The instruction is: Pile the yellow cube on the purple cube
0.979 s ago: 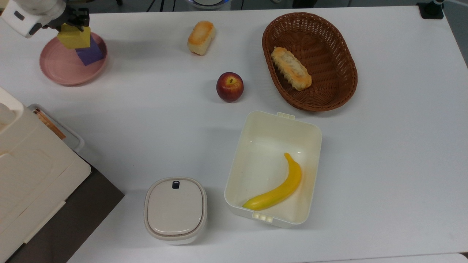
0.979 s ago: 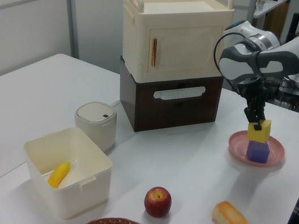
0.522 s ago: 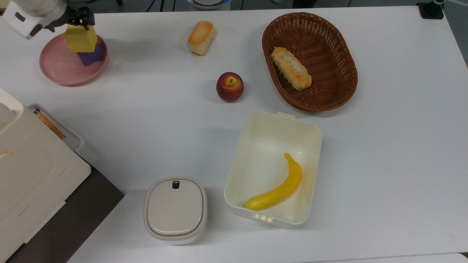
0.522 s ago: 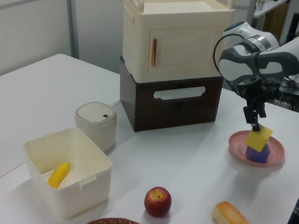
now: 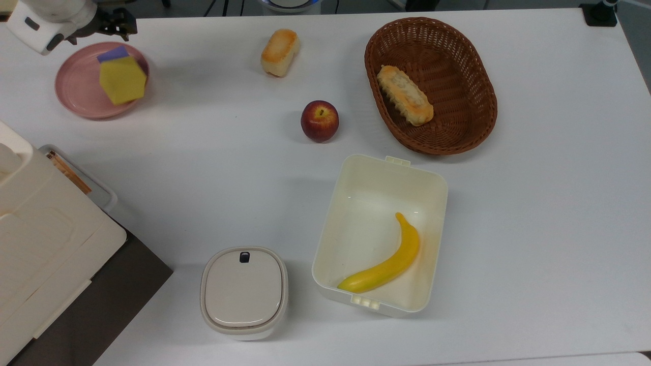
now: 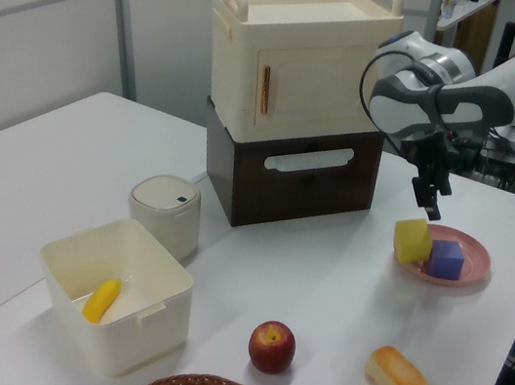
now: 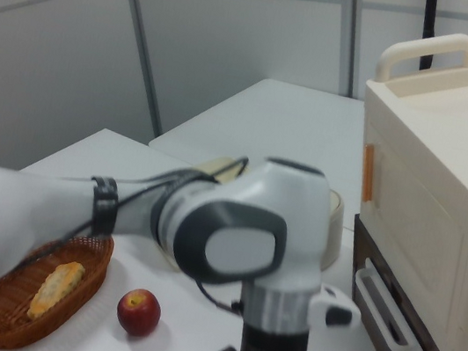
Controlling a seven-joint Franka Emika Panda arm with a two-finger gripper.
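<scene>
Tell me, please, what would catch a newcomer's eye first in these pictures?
Probably the yellow cube, tilted against the purple cube on the pink plate rather than stacked on it, with the gripper empty just above. After that, the banana in the cream tub and the wicker basket holding a bread roll.

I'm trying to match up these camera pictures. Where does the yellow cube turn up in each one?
Top view: the yellow cube lies near the upper left corner, tilted, on the pink plate, beside the purple cube.
Left view: the yellow cube is at mid right, on the plate's left edge, the purple cube to its right.
Right view: not in it.
Shared landmark: the red apple.
</scene>
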